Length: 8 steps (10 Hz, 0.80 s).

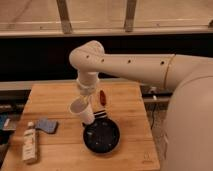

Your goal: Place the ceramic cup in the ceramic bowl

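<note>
The jaws point(86, 104) are closed on the ceramic cup point(82, 111), gripping it from above at its upper side, so the cup hangs directly beneath them, tilted, with its wide rim turned up and to the left and its narrower base pointing down and to the right. The cup's base sits just above the far-left rim of the ceramic bowl point(101, 136), which lies below and slightly to the right of the jaws on the wooden worktop point(55, 100); whether cup and bowl touch cannot be told. Between the jaws and the bowl, just to the right of the cup, a black-and-white striped flat piece point(100, 114) lies at the bowl's far edge. A small red object point(102, 96) stands a little right of the jaws, farther back on the worktop. Well to the left and lower, a blue-grey pad point(47, 125) lies flat, and in front of it, near the worktop's left front corner, a white bottle point(30, 143) lies on its side. Above the jaws the pale arm point(130, 67) rises to an elbow and stretches away to the right.
</note>
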### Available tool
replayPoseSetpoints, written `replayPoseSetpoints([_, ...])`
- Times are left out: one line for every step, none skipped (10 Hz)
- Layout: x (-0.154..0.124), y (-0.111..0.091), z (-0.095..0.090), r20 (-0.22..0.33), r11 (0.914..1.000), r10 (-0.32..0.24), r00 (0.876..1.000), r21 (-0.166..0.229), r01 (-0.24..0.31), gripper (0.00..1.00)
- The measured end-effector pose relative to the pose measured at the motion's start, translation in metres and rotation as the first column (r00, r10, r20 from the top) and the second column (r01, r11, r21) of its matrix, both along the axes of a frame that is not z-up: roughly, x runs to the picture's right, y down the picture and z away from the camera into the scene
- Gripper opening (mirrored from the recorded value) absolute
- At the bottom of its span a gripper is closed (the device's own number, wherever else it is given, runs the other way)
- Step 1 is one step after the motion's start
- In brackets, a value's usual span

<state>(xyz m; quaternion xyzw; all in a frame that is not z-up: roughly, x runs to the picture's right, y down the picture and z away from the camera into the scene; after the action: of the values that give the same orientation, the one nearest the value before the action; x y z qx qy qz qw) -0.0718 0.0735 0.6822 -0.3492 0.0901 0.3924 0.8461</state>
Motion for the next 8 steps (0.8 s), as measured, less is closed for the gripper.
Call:
replayPoseSetpoints([0.018,0.018,-0.005,-0.017,0.9994,0.033,0.999,-0.014,-0.033,0.00])
replayPoseSetpoints([0.032,0.031,-0.007,-0.030,0.9980,0.058,0.998,-0.025,-0.058,0.00])
replayPoseSetpoints([0.050,0.059,-0.003,-0.051,0.9929,0.107,0.993,-0.047,-0.109,0.00])
replayPoseSetpoints([0.056,0.072,0.002,-0.060,0.9894,0.131,0.990,-0.054,-0.135,0.00])
replayPoseSetpoints([0.062,0.086,0.011,-0.072,0.9837,0.163,0.984,-0.064,-0.168,0.00])
replayPoseSetpoints([0.065,0.097,0.021,-0.082,0.9776,0.192,0.978,-0.072,-0.198,0.00])
replayPoseSetpoints([0.068,0.105,0.032,-0.088,0.9702,0.223,0.971,-0.076,-0.230,0.00])
replayPoseSetpoints([0.069,0.108,0.037,-0.092,0.9672,0.234,0.968,-0.078,-0.242,0.00])
